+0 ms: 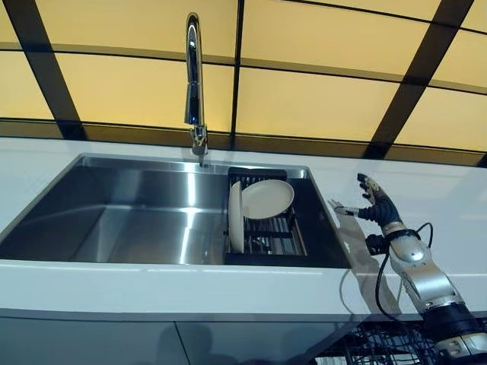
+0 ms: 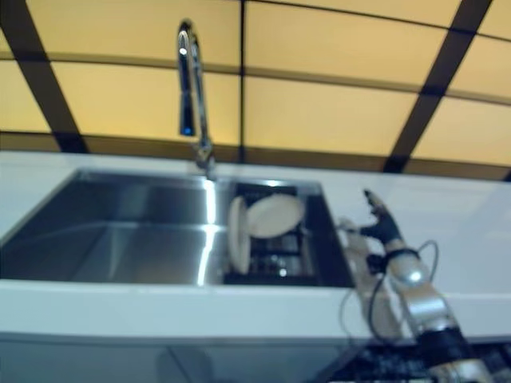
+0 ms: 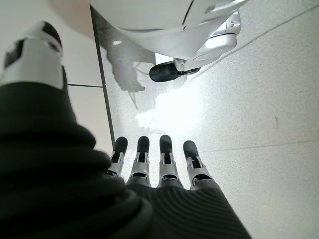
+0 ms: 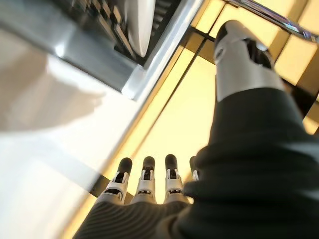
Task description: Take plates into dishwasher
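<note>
Two white plates stand in a black dish rack [image 1: 266,237] at the right end of the steel sink [image 1: 129,220]. One plate [image 1: 236,217] stands on edge at the rack's left. The other plate [image 1: 267,198] leans behind it, face toward me. My right hand [image 1: 373,204] is raised over the white counter [image 1: 449,205] to the right of the sink, fingers straight and holding nothing; its wrist view shows a plate edge [image 4: 139,25] in the rack. My left hand [image 3: 154,164] hangs low over the floor, fingers straight, empty.
A tall chrome tap [image 1: 195,84] rises behind the sink's middle. Yellow panels with dark frames [image 1: 319,99] back the counter. Dark wire of a dishwasher rack [image 1: 380,346] shows below the counter at the lower right.
</note>
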Robot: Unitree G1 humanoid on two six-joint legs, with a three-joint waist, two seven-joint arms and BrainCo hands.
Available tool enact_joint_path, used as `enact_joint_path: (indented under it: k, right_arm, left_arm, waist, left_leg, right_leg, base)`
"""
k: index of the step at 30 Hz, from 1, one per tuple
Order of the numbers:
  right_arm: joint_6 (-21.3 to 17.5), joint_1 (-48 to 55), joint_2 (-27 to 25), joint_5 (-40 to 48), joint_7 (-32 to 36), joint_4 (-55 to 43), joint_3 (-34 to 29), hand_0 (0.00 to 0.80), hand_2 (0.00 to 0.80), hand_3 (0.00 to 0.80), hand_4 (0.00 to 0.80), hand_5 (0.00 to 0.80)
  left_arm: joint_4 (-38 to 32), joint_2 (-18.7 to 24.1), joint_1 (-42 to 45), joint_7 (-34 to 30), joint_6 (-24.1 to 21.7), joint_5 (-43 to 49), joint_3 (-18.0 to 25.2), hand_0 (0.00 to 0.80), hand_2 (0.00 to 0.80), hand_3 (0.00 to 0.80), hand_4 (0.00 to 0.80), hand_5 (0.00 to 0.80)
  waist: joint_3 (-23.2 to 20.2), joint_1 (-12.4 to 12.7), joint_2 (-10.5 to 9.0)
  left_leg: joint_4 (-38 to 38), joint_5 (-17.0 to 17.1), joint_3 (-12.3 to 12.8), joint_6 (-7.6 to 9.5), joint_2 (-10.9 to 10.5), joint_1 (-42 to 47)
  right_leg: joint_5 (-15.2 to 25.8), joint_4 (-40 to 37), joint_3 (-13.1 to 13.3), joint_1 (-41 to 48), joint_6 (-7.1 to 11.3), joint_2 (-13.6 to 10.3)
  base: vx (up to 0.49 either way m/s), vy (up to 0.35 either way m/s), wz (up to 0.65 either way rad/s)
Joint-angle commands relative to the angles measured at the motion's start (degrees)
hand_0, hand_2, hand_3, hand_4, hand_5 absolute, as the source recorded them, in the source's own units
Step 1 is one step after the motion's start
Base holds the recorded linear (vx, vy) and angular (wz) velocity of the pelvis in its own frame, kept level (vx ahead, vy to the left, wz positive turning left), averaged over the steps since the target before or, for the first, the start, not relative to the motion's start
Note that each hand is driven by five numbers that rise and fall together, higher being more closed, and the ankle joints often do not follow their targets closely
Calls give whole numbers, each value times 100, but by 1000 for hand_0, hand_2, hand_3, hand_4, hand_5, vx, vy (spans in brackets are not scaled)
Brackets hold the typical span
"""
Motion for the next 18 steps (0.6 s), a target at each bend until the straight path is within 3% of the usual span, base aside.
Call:
enact_joint_path:
  k: [1, 5, 12, 18]
  right_arm:
    - [-522, -941, -699, -1842, -611, 17, 388, 0, 0, 0, 0, 0]
    - [-481, -1294, -1140, -2940, -832, 87, 906, 0, 0, 0, 0, 0]
    - [-481, -1750, -1254, -3551, -1130, 319, 1464, 0, 0, 0, 0, 0]
    - [-600, -2041, -1338, -3791, -849, 465, 1896, 0, 0, 0, 0, 0]
  left_arm:
    - [172, 91, -195, -45, 82, 327, -190, 0, 0, 0, 0, 0]
    - [99, 121, -167, -71, 120, 366, -240, 0, 0, 0, 0, 0]
    - [8, 141, -149, -111, 204, 430, -321, 0, 0, 0, 0, 0]
    - [-43, 168, -107, -173, 224, 477, -336, 0, 0, 0, 0, 0]
  waist:
    - [-272, 292, -47]
    - [-286, 395, -70]
    - [-297, 561, -103]
    - [-308, 663, -116]
  left_leg:
    - [-7, 84, -222, 59, -149, -231]
    - [-7, 89, -280, 62, -150, -246]
    - [-7, 97, -361, 66, -155, -280]
    - [-7, 104, -393, 60, -161, -324]
  right_leg:
    - [-127, 510, -55, -154, 677, -450]
    - [-149, 490, -111, -123, 694, -451]
    - [-173, 448, -215, -55, 697, -460]
    - [-219, 411, -281, 9, 691, -470]
  base:
    - [10, 7, 4]
    - [15, -3, 6]
    - [15, -3, 3]
    - [19, 14, 10]
